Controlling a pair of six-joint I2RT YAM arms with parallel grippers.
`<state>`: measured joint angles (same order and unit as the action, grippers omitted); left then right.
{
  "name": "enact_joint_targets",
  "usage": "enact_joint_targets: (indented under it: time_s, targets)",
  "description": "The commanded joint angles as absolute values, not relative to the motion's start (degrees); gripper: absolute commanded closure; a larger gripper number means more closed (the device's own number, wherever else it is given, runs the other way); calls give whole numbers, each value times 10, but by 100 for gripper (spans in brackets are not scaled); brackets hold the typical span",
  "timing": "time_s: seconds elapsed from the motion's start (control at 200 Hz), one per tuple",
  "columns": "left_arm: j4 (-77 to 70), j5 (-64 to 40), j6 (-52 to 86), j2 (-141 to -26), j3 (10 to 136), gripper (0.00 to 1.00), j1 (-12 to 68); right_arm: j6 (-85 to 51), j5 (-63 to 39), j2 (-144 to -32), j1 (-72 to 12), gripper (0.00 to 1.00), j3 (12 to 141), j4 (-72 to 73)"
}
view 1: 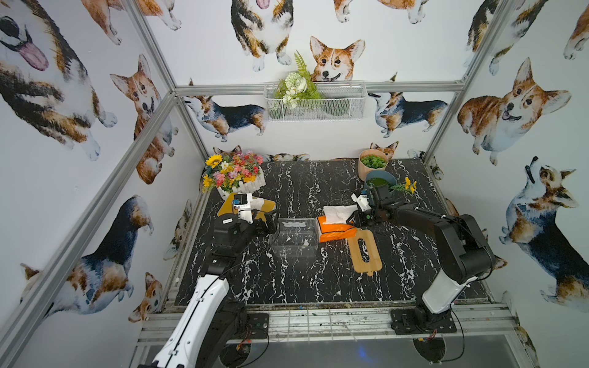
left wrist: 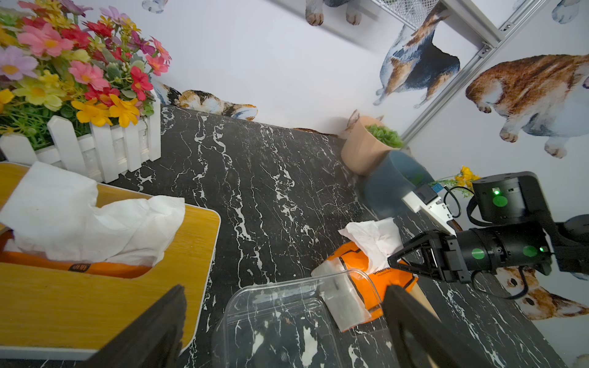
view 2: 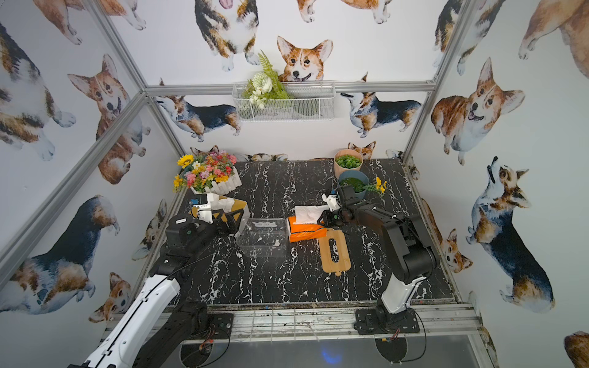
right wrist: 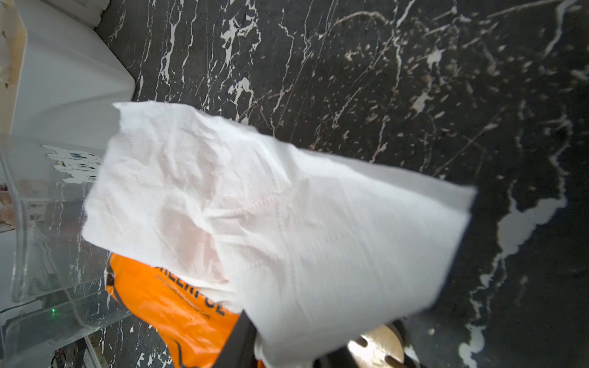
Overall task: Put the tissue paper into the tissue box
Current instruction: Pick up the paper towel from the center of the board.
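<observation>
Right gripper [left wrist: 391,260] clamped on tissue paper [view 1: 338,212] sticking from orange pack [view 1: 336,232], frame centre. Clear tissue box [view 1: 294,239] sat just left of pack. Left gripper [view 1: 271,222] spread wide, empty, beside box. Best lift slowly: sheet could pull free, leaving pack.

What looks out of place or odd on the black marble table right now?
The light wooden lid with an oval slot lies flat on the table, off the clear plastic tissue box, which looks empty. The orange tissue pack lies outside beside it, a white tissue sheet sticking up loose.
</observation>
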<state>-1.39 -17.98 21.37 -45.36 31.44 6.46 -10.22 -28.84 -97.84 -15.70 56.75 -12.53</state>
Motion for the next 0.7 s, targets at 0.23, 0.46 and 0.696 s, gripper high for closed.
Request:
enact_joint_targets:
  time_s: [0.23,0.46,0.696]
  targets:
    - [-24,-178,212,-454,313,0,64,-118,-274,-886,-158,100,570,-129]
    - [-24,-179,212,-452,313,0,64,-157,-269,-796,-157,100,582,-124]
    - [-28,-178,219,-449,309,0,64,-204,-271,-730,-188,100,587,-115]
